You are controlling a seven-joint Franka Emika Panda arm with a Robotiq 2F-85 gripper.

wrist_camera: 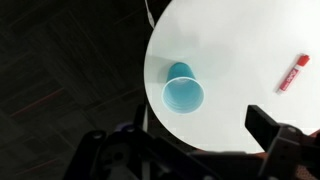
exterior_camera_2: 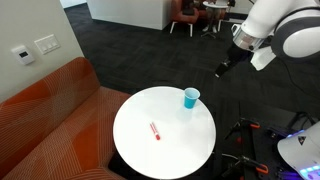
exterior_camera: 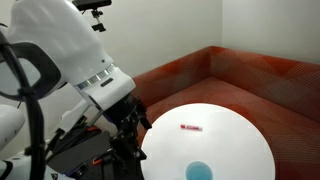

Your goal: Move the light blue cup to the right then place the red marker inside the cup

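Aloft, claw open, empty, light blue cup upright, red marker well apart

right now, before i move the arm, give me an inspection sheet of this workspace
surface: round white table, carrying the cup and the marker
job's things: light blue cup upright, empty, near the table's edge; red marker lying flat, apart from the cup
clutter: nothing seen
grippers: gripper hangs above the table's edge near the cup, jaws open, holding nothing
cables: black cable looping beside the arm
surroundings: orange couch curving round the table; dark carpet; wall plates
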